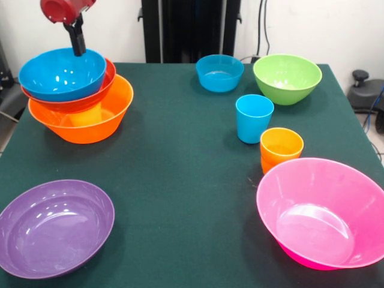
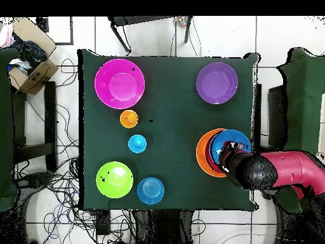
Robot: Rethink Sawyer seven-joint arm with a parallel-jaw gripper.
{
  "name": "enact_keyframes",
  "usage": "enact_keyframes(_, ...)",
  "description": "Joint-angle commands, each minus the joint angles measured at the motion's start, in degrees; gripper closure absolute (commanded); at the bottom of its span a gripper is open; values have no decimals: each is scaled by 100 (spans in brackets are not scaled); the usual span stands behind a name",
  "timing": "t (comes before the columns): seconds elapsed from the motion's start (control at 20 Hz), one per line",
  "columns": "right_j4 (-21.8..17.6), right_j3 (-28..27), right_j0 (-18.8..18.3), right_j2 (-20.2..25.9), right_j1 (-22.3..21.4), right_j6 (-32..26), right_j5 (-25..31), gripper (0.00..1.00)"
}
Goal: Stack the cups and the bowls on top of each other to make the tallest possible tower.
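Pink bowl (image 1: 324, 213) and purple bowl (image 1: 54, 228): glossy smooth plastic; the green tablecloth (image 1: 180, 168) beneath them: matt cloth.

A white-tiled floor (image 2: 279, 44) surrounded the dark green cloth-covered table (image 1: 180, 180); tangled black cables (image 2: 60, 184) lay well away from the gripper (image 1: 78, 45); an open cardboard box (image 2: 32, 67) sat farther off.

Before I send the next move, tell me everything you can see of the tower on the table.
The tower is three nested glossy plastic bowls, all upright and mouth up: a big orange bowl as base, a red-orange bowl inside it, and a blue bowl on top, sitting slightly off-centre. Something yellowish shows inside the orange bowl. It stands on the green table near one side edge, apart from the other bowls and cups. The gripper hangs over the blue bowl's rim; contact cannot be told.
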Motion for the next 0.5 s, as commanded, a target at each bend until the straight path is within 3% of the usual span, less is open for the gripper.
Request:
enact_keyframes(0.05,170,511,379,-187,-307,665,-119,100)
enact_keyframes(0.25,375,814,695,-274,-543,1403,-438,100)
enact_keyframes(0.5,485,1013,1410,-713,-569,2560,-1142,100)
